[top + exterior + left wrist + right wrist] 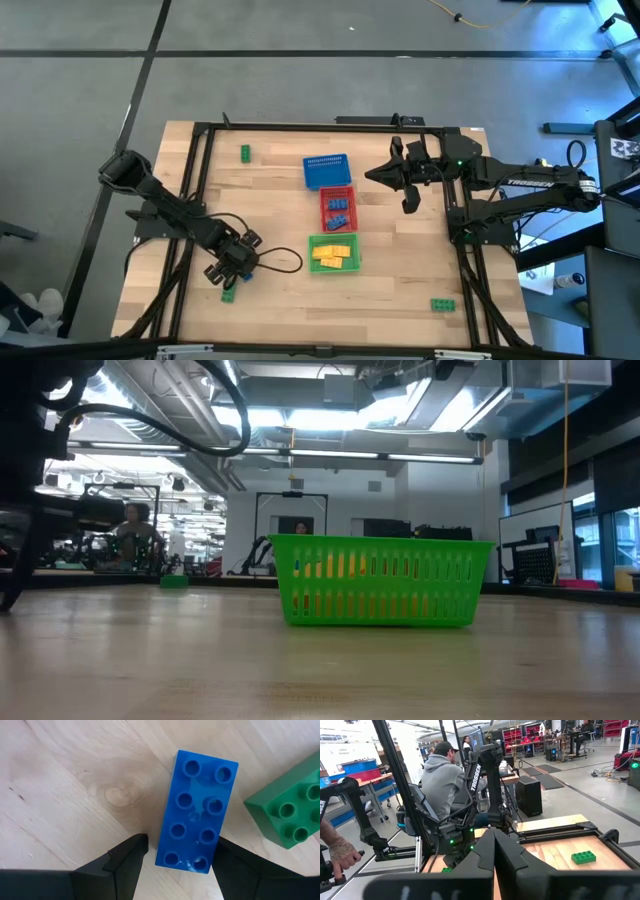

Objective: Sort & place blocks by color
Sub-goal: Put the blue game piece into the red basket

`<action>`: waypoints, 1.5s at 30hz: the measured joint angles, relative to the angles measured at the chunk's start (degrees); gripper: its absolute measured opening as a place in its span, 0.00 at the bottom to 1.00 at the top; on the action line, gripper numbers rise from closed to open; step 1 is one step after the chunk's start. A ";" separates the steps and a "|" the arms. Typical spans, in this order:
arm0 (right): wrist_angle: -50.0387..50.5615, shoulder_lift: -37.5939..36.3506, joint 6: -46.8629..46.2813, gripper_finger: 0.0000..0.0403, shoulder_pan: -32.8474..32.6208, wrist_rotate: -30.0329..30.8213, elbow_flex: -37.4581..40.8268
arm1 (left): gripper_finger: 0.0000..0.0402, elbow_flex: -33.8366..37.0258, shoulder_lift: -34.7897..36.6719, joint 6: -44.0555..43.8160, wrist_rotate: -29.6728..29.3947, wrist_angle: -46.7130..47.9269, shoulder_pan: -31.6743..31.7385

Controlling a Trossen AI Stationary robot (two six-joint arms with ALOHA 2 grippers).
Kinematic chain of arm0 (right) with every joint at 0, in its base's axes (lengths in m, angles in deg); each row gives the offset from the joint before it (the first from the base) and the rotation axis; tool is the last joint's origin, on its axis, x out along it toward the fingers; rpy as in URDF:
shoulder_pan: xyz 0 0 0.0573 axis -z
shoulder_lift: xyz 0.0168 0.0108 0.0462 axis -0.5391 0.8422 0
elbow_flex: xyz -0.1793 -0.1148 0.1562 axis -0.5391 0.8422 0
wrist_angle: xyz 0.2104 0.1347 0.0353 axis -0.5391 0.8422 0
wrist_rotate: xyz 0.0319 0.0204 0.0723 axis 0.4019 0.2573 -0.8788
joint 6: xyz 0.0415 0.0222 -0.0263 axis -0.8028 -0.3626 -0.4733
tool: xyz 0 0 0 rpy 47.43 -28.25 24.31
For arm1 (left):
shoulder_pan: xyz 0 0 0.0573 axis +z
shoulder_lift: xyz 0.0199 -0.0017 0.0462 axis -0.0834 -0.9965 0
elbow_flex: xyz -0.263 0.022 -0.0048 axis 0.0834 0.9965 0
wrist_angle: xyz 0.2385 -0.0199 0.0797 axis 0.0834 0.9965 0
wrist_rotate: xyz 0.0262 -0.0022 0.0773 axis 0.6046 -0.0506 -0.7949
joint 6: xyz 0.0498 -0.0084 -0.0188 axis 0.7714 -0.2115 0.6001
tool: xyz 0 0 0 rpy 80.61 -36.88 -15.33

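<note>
The left end effector (233, 268) hangs low over the near left part of the wooden desk (270, 300), its fingers (127, 860) spread to either side of a blue block (196, 832) that lies flat, studs up, on the wood. In the left wrist view the block sits between the two dark fingers, one finger close beside one long edge and the other against or just beside the opposite edge; whether they touch it cannot be told. A green block (290, 807) lies just beside the blue one, slightly apart from it. Another green block (443, 304) rests alone toward the near right corner of the desk.

In the middle of the desk three mesh baskets stand in a row, touching end to end. The nearest, the green basket (334, 253), holds yellow blocks (333, 255). Behind it the red basket (338, 209) holds blue blocks (340, 208). Farthest is the blue basket (327, 171); its contents cannot be made out.

The right end effector (410, 203) waits above the desk to the right of the red basket, its fingers pressed together and holding nothing. A third green block (245, 153) lies near the far left edge.

Beyond the desk, a person in a grey hoodie (441, 777) sits facing away.
</note>
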 joint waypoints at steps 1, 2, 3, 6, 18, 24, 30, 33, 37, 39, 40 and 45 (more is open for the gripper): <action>0.00 0.02 0.00 0.00 0.00 0.00 0.00 | 0.54 0.00 0.02 0.00 0.00 0.00 -0.01; -0.01 0.01 0.00 0.00 -0.01 0.00 0.00 | 0.54 0.00 0.02 0.06 0.02 0.00 0.00; 0.00 0.02 0.01 0.00 -0.01 0.00 0.00 | 0.54 0.02 0.02 0.10 0.00 -0.02 0.00; 0.00 0.00 0.00 0.00 -0.02 0.00 0.00 | 0.52 0.07 0.02 0.10 -0.02 -0.11 0.00; -0.01 0.01 0.00 0.00 0.00 0.00 0.00 | 0.32 0.07 -0.04 -1.12 0.70 -0.41 0.00; -0.01 0.01 -0.01 0.00 -0.01 0.01 0.00 | 0.32 -1.08 -0.32 -1.51 0.71 0.56 0.25; -0.06 0.00 -0.02 0.00 0.00 0.00 0.00 | 0.32 -5.03 1.17 -3.28 2.46 6.83 4.84; -0.07 0.00 -0.02 0.00 -0.02 0.00 0.00 | 0.32 -6.37 5.49 -3.66 3.81 8.76 8.91; -0.06 0.02 -0.04 0.00 0.00 0.00 0.00 | 0.32 -7.40 13.62 -4.90 1.46 9.93 15.57; -0.02 0.02 -0.04 0.00 0.00 0.00 0.00 | 0.32 -8.07 18.38 -4.96 -1.77 9.73 19.21; -0.03 0.02 -0.05 0.00 0.00 0.00 0.00 | 0.32 -8.53 20.65 -5.00 -3.51 9.72 20.98; -0.03 0.02 -0.02 0.00 -0.01 -0.02 0.00 | 0.32 -11.56 29.94 -5.93 -9.80 2.84 29.74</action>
